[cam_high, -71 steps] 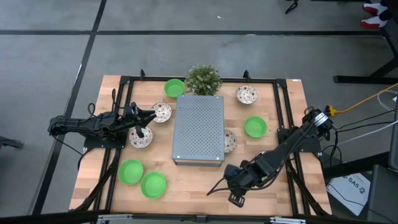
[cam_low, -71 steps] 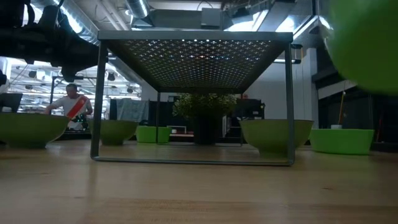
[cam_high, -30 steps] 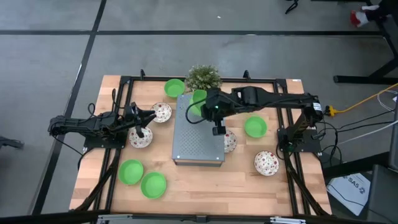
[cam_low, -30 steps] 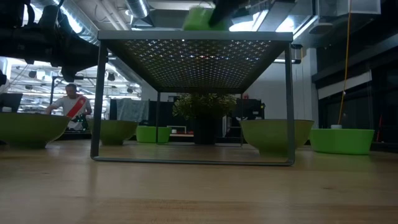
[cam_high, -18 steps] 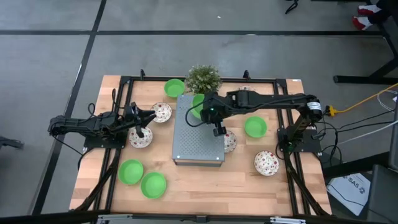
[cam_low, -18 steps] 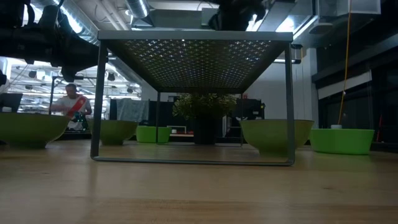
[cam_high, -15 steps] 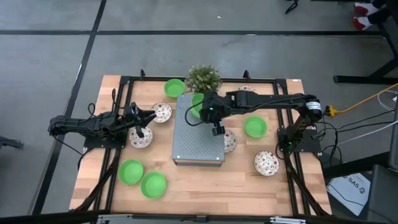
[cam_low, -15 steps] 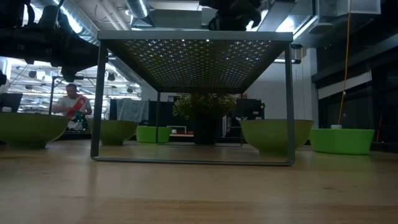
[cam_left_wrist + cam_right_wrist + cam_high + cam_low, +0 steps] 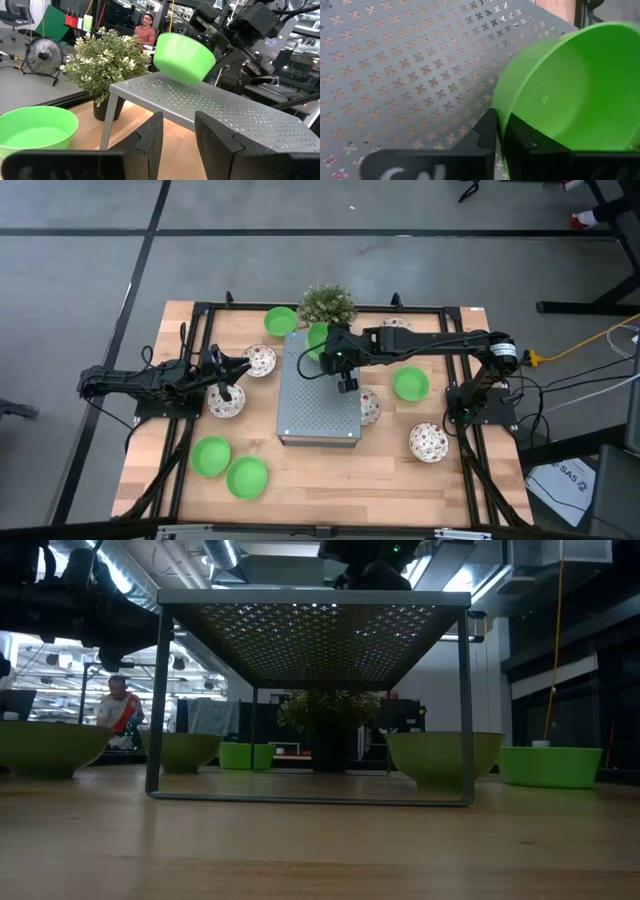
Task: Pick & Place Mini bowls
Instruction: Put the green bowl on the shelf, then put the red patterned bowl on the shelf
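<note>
right gripper [image 9: 501, 131] pinches rim of tilted green bowl [image 9: 570, 90] over perforated shelf [image 9: 318, 385]; left gripper [image 9: 177, 137] parted partway, empty, near speckled bowl [image 9: 226, 401]

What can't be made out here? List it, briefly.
- High view: green bowl partly covered by the right gripper.
- Low view: that bowl hidden above the rack.
- High view: speckled bowl half under the rack's edge.
- Right wrist view: bowl's far rim cut off.
</note>
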